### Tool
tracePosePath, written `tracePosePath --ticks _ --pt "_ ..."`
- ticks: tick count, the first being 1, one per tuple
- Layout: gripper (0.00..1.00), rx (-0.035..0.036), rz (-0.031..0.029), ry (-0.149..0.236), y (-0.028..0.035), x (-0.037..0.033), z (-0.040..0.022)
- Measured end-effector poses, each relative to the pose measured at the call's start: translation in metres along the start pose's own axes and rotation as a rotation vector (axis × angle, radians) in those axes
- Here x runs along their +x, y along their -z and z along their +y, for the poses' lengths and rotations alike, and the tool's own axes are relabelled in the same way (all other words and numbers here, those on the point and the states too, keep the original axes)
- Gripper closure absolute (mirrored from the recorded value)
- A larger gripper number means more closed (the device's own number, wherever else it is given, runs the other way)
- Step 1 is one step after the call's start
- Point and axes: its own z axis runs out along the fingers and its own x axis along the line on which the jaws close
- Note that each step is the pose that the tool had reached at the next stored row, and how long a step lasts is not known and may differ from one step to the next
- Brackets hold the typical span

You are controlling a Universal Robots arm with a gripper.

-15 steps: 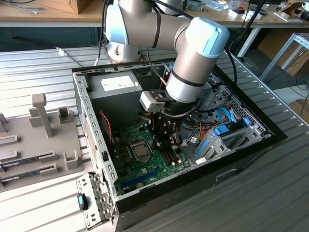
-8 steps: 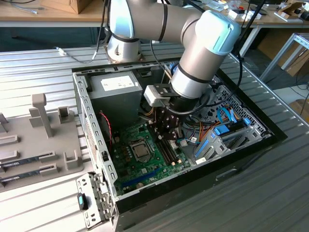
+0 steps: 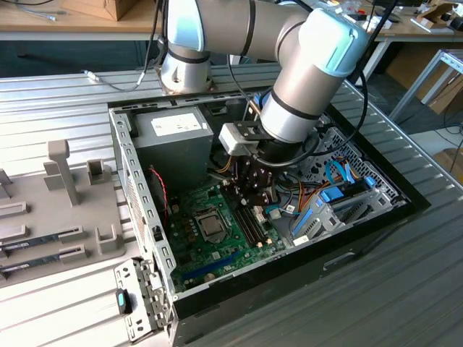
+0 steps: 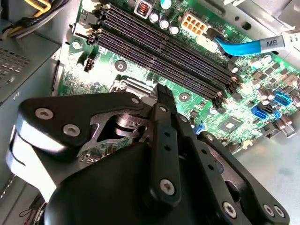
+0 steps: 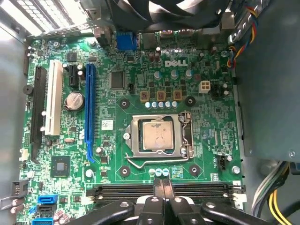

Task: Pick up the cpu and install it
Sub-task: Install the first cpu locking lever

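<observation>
The cpu (image 5: 158,134), a small square chip with a silvery top, lies flat in the metal-framed socket in the middle of the green motherboard (image 5: 108,154). In the exterior view the cpu (image 3: 212,225) sits inside the open computer case. My gripper (image 5: 163,186) hovers over the black memory slots (image 5: 201,190) just beside the socket, with its dark fingers pressed together and nothing between them. The exterior view shows the gripper (image 3: 255,196) low inside the case, to the exterior view's right of the socket. In the second wrist view the gripper (image 4: 164,96) stands above the board.
A grey power-supply box (image 3: 173,134) fills the case's back corner. Cable bundles and a drive cage (image 3: 340,210) crowd the exterior view's right. A grey fixture tray (image 3: 58,210) lies outside the case on the exterior view's left. A blue cable (image 4: 253,45) runs near the memory slots (image 4: 159,51).
</observation>
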Motion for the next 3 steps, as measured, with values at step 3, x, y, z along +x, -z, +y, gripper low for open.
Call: tracePosePath --ticks 3 --pt "0.89 -0.0001 0.0000 0.000 0.0000 0.0000 0.0000"
